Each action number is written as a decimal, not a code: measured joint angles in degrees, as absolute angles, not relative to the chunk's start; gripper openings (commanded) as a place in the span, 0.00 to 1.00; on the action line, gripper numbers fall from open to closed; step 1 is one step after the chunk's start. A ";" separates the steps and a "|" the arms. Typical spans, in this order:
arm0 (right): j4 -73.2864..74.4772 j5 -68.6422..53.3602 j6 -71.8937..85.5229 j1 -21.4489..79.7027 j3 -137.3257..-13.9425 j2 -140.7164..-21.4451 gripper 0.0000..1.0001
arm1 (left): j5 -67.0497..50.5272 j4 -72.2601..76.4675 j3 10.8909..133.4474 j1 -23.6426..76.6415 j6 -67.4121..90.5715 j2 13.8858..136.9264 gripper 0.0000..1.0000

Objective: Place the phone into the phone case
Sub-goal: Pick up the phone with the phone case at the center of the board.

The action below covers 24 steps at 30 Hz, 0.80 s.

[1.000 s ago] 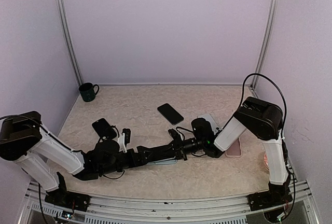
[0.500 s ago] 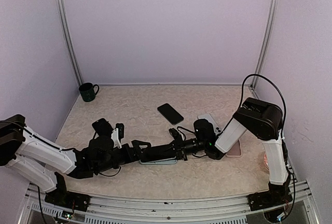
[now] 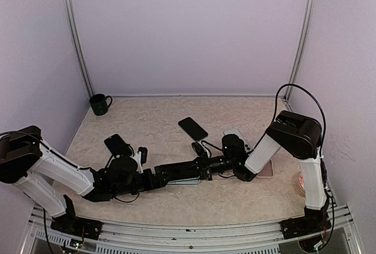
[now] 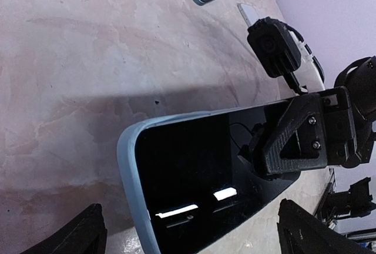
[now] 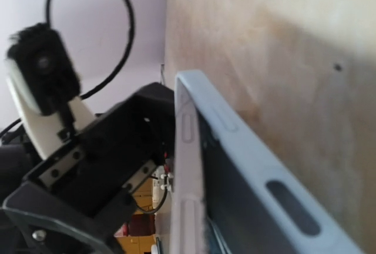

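Observation:
A black-screened phone [image 4: 200, 166] sits inside a light blue case [image 4: 130, 171] and is held above the table between my two grippers [image 3: 187, 179]. My left gripper [image 4: 197, 229] is open, with its fingers spread to either side of the phone's near end; in the top view it is at mid-table [image 3: 171, 174]. My right gripper [image 3: 203, 163] is shut on the cased phone's far end, and one of its black fingers [image 4: 299, 133] presses on the screen. In the right wrist view the case's edge [image 5: 189, 166] fills the middle, with the left gripper [image 5: 100, 166] behind it.
A black phone [image 3: 192, 129] lies at centre back and another [image 3: 117, 144] at the left. A silver phone [image 3: 238, 138] and a pink case [image 3: 265, 169] lie by the right arm. A dark mug [image 3: 100, 104] stands in the back left corner.
My left gripper drew back to the left with its fingers open, then moved right again to the phone's near end. My right gripper stayed on the phone and shifted slightly.

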State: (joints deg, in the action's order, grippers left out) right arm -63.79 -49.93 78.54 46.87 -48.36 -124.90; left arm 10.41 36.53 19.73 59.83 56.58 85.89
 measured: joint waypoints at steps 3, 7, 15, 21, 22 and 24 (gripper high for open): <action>-65.17 -50.15 78.15 46.87 -48.05 -124.60 0.00 | 7.70 38.59 19.79 59.16 56.58 86.85 0.99; -66.59 -50.57 77.45 46.89 -47.97 -124.49 0.00 | 4.36 42.48 19.86 58.48 56.58 88.36 0.99; -68.88 -52.23 76.09 47.66 -47.72 -124.49 0.00 | -2.39 50.52 19.92 57.87 57.17 91.44 0.91; -69.63 -52.99 73.58 47.83 -47.31 -124.49 0.00 | -4.67 52.29 19.92 57.54 57.80 92.68 0.82; -69.84 -53.01 73.30 47.83 -47.16 -124.49 0.00 | -4.93 52.29 19.92 57.49 57.89 92.71 0.81; -70.37 -53.15 72.86 47.83 -46.87 -124.49 0.00 | -5.58 52.29 19.90 57.39 58.00 92.71 0.79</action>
